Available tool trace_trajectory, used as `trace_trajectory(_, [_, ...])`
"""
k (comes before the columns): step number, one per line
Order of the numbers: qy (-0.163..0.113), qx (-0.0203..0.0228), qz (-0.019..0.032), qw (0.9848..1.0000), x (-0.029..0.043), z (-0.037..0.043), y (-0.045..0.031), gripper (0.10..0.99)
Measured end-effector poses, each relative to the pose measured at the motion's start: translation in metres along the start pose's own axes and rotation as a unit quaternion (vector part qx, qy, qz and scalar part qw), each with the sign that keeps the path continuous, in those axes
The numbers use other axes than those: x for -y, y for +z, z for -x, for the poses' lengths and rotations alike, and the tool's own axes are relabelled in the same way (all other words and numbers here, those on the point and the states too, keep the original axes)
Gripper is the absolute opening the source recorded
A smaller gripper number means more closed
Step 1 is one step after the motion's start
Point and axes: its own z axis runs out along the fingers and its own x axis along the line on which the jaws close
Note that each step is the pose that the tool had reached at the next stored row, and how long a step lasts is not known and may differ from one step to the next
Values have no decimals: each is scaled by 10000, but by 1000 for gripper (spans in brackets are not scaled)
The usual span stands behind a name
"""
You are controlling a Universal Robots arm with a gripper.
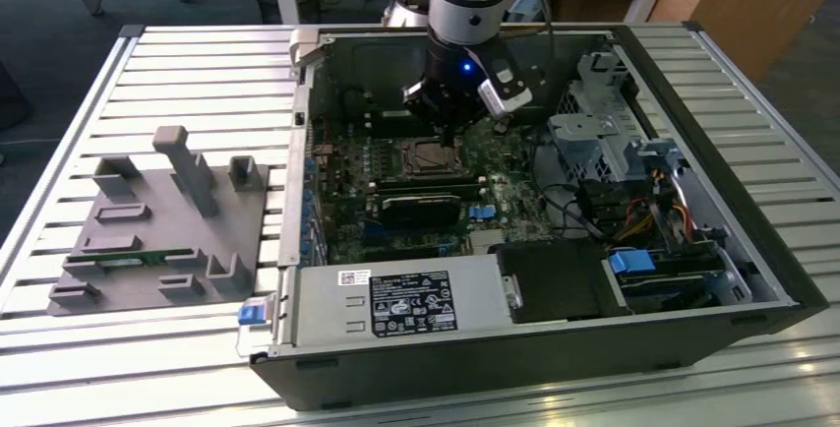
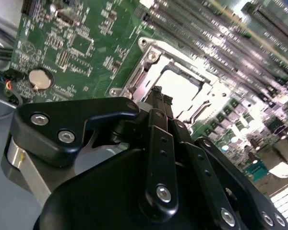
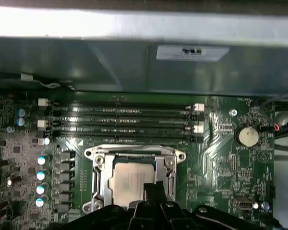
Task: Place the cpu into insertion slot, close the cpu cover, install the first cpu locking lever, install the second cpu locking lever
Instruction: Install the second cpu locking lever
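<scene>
First wrist view shows you the cpu seated under the cpu cover; your fingers, pressed together, hover just above it, probably for levers.

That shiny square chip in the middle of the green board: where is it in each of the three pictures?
Exterior view: the cpu sits mid-board, just below the gripper.
First wrist view: cpu in its metal frame, below the memory slots.
Second wrist view: cpu just beyond the gripper.
Shared landmark: the round coin battery.
</scene>
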Motion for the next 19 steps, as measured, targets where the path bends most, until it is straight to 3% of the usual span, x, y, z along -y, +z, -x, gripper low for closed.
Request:
trace_trajectory(4, [0,0,0,10000,66,-1,-3,118])
trace_trajectory(11, [0,-14,3,10000,83,0,-53,118])
trace_trajectory(19, [-4,-14,33,10000,234,-2,-54,118])
